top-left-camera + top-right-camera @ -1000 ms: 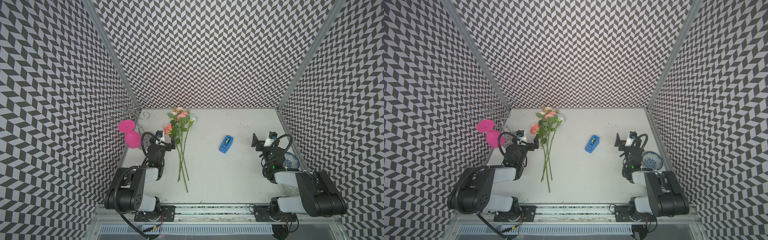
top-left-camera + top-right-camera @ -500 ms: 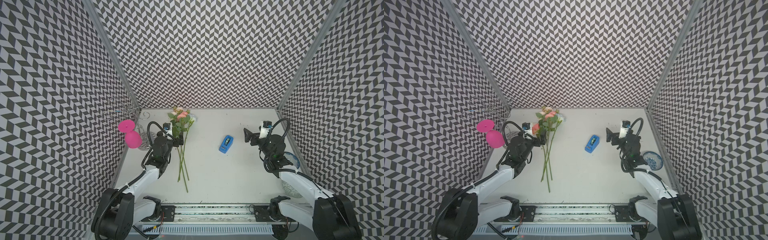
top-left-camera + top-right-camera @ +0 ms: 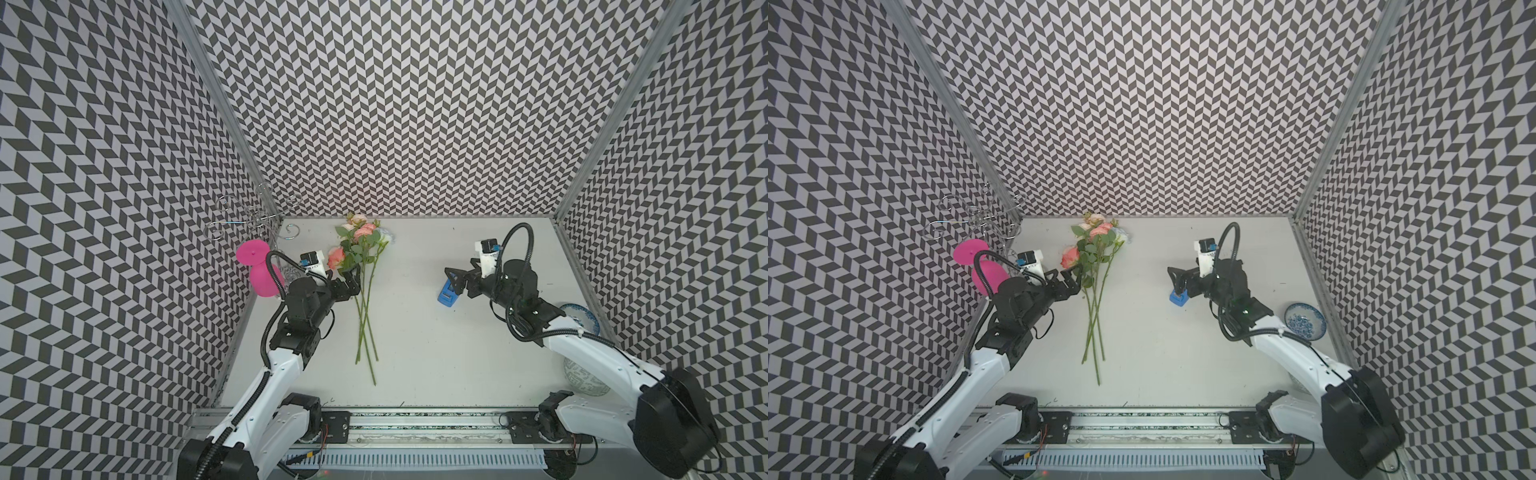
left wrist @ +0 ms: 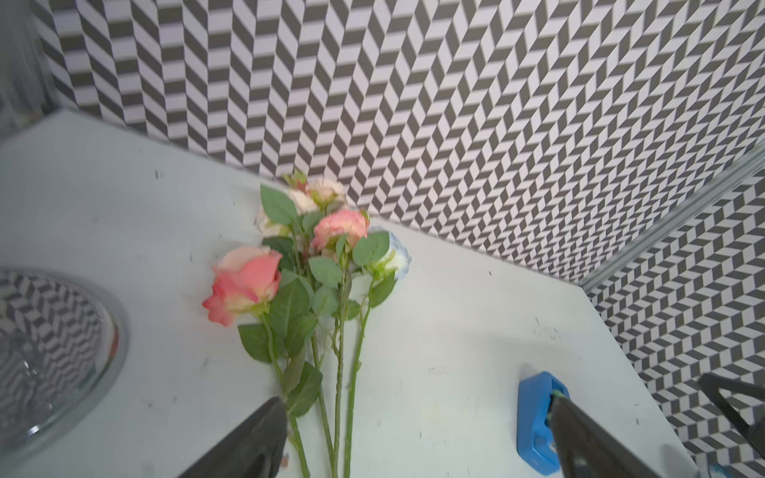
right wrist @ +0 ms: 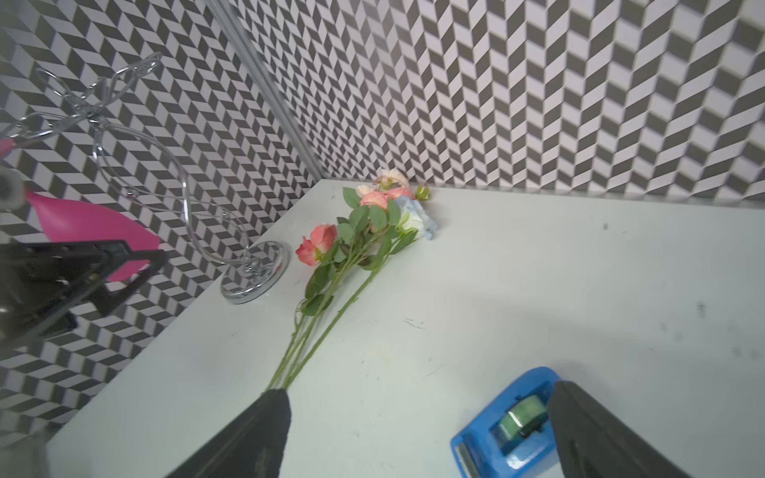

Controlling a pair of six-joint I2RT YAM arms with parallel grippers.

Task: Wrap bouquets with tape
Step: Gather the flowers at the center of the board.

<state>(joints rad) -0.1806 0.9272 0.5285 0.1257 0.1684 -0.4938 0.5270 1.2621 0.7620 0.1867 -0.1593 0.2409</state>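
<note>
progress looks nil, taking each view in turn. in both top views the loose bunch of long green-stemmed artificial roses (image 3: pixel 366 316) with pink, peach and white blooms lies flat on the pale grey table (image 3: pixel 436 365). the blooms point toward the back wall, the cut ends fan apart, and no band of tape shows on the stems. the left gripper (image 3: pixel 347 281) hovers just beside the leafy upper stems with jaws apart and empty; whether a fingertip brushes a leaf is hard to say from up here. the right gripper (image 3: pixel 453 281) hangs over the small bright blue plastic tape dispenser (image 3: pixel 444 296), jaws spread wide, holding nothing. a glossy pink plastic goblet (image 3: pixel 259 282) and a chrome wire stand (image 3: pixel 257 216) sit by the left wall, and a blue-and-white patterned ceramic bowl (image 3: pixel 1304 322) by the right; none is involved. in the left wrist view the stems (image 4: pixel 343 372) run between the parted fingers (image 4: pixel 248 443), close to one of them, ungripped. in the right wrist view the tape dispenser (image 5: pixel 496 430) rests on the table between the open fingers (image 5: pixel 256 438), its dark green roll seated and no strip drawn out. so gathering the stems, pulling tape, winding it round and cutting it all appear left to do.
</note>
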